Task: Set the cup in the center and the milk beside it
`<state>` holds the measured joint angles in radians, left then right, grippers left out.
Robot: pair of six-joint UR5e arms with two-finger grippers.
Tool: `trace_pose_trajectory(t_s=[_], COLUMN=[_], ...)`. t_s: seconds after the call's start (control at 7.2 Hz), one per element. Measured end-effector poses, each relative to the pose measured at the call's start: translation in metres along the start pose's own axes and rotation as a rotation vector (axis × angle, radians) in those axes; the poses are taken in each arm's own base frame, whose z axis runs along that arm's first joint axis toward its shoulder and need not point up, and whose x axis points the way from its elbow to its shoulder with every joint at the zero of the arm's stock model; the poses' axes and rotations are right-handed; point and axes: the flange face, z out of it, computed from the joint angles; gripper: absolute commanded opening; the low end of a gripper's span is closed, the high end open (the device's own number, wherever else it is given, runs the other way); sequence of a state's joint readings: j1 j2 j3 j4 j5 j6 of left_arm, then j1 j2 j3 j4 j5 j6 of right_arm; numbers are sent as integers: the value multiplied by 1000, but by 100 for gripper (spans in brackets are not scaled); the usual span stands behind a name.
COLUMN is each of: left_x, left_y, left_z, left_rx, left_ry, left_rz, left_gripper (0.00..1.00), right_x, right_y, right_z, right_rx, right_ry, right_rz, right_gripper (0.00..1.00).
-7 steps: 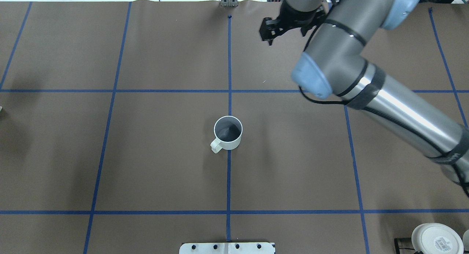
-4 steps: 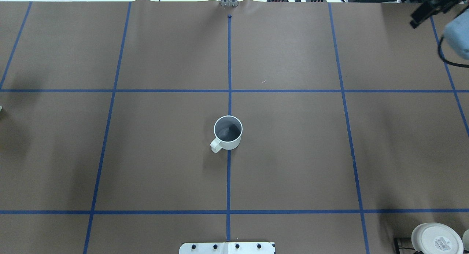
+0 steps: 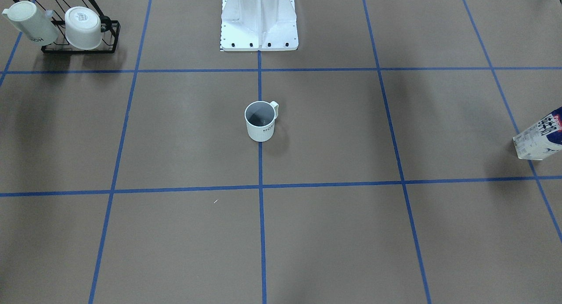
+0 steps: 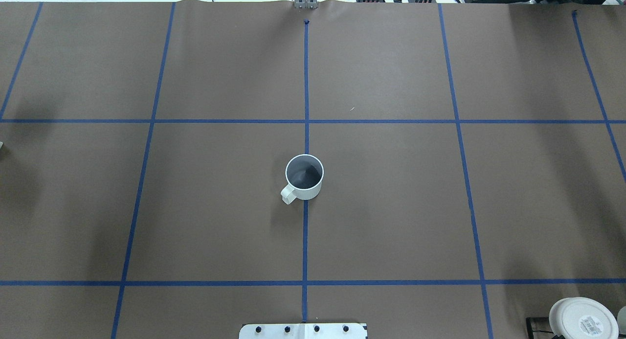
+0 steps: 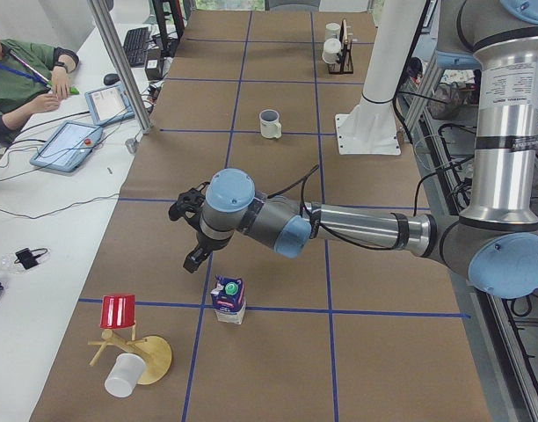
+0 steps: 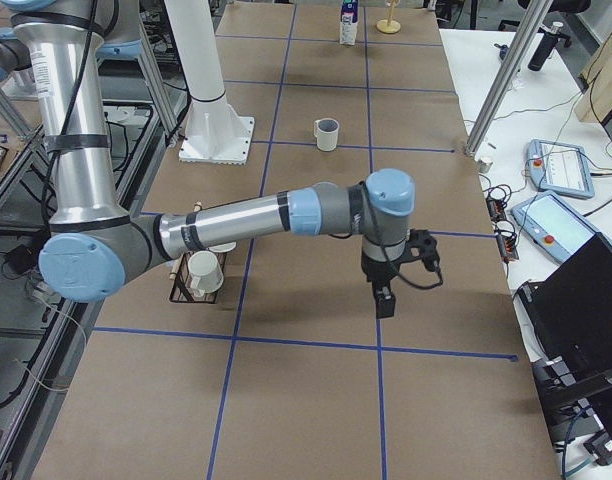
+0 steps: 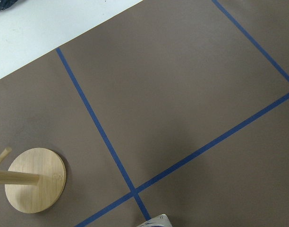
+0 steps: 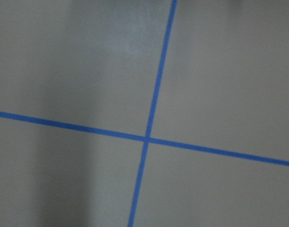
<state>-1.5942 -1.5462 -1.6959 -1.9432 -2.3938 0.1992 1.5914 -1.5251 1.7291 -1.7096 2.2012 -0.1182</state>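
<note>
White cup (image 4: pixel 304 177): empty, on the center (image 4: pixel 305 231) tape line
milk (image 5: pixel 228 299): upright, way off near the tabletop (image 4: pixel 391 207) end
left pincer (image 5: pixel 192 251), right pincer (image 6: pixel 384 300): both spread

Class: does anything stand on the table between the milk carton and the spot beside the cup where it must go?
Nothing visible does. In the front-facing view, only bare brown paper and blue tape lines lie between the milk at the table's end and the cup on the centre line.
</note>
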Motion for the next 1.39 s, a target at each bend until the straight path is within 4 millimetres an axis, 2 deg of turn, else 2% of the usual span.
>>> trace_pose_trajectory(t_s=[0.14,0.28,0.42,0.97,1.39], left_x=[-5,-12,-22,-34,-25], left_y=[7,15,22,40,42], left_z=[5,13,23,45,70], left_rx=[-13,-30,-46,-94,-93], left_ry=[1,2,4,-7,-1], left_rz=[-18,-47,-77,-141,-225], left_gripper=[99,99,99,99,98], right_x=[23,33,36,41,43], right_y=[39,62,71,76,77], right_z=[24,39,46,56,59], right_rx=[-19,-15,-11,-16,-19], right_ry=[22,23,11,-2,-3], right_rz=[19,22,24,31,33], right_gripper=[100,100,100,100,100])
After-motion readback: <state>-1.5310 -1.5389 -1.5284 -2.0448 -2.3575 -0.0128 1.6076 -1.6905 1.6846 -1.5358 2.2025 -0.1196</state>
